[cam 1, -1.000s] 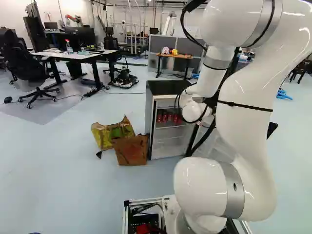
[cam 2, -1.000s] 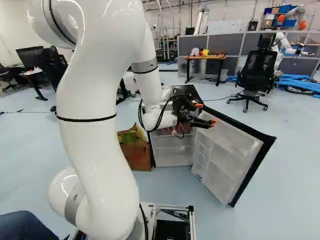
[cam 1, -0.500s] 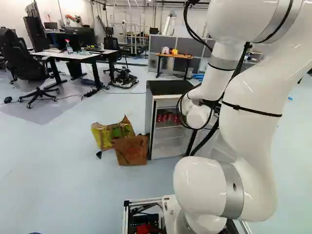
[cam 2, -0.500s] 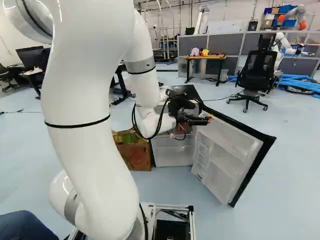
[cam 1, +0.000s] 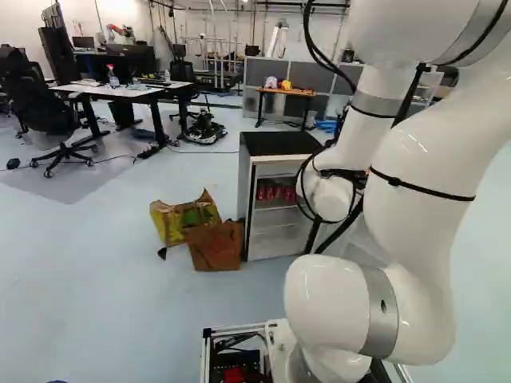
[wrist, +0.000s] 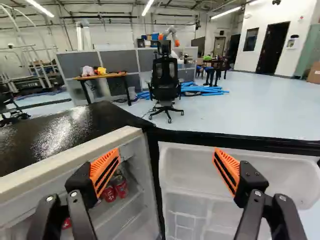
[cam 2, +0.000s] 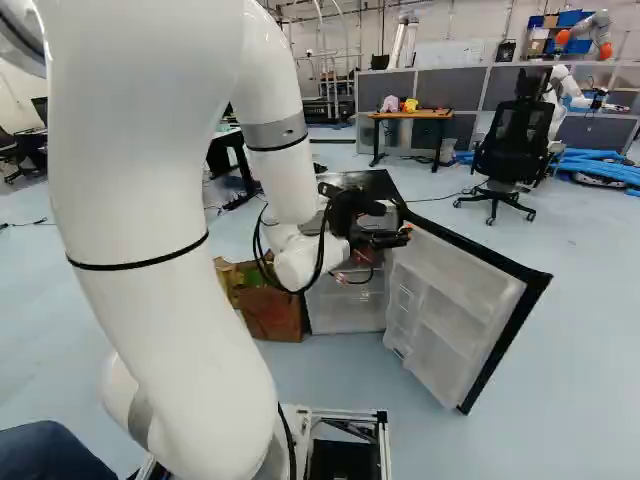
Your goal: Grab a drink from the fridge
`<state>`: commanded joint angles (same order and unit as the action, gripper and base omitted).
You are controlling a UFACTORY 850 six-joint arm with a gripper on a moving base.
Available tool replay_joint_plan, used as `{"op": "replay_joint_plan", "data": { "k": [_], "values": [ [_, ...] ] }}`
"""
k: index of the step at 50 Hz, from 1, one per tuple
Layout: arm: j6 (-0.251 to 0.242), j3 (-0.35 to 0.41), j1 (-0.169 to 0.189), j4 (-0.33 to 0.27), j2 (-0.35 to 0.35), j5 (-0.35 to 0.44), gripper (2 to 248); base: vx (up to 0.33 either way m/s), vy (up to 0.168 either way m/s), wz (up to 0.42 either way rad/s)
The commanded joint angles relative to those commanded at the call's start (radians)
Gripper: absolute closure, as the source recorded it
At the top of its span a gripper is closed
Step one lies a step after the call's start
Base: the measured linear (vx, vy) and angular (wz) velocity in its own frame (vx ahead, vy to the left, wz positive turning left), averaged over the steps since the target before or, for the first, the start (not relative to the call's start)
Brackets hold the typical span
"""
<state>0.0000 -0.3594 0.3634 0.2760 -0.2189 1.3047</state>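
Observation:
My gripper (cam 2: 404,237) stands at the fridge's opening, beside the upper part of the open door (cam 2: 462,310). In the wrist view the gripper (wrist: 167,159) is open and holds nothing; one finger is on the cabinet side, the other over the white door liner (wrist: 187,167). The small fridge (cam 1: 275,144) has a black top and a pale frame. Red cans (cam 1: 273,192) stand in a row on its upper shelf. In the wrist view some cans (wrist: 120,186) show below the cabinet-side finger, partly hidden by it.
A yellow-green bag (cam 1: 177,221) and a brown bag (cam 1: 214,246) lean beside the fridge. The door juts out toward the right base view's right side. Farther off are an office chair (cam 2: 512,150), a small table (cam 2: 410,115), a desk (cam 1: 120,90) and another robot (cam 2: 565,90).
In the right base view my gripper has moved left and turned, its fingers closer to the fridge opening. The arm's upper links have swung over. Base, fridge and door have stayed still.

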Motion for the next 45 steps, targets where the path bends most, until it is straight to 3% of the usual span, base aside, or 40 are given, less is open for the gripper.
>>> {"op": "replay_joint_plan", "data": {
  "k": [45],
  "values": [
    [0.0, -0.022, 0.008, -0.466, -0.131, -0.007, 3, 0.0, 0.0, 0.0]
  ]
}}
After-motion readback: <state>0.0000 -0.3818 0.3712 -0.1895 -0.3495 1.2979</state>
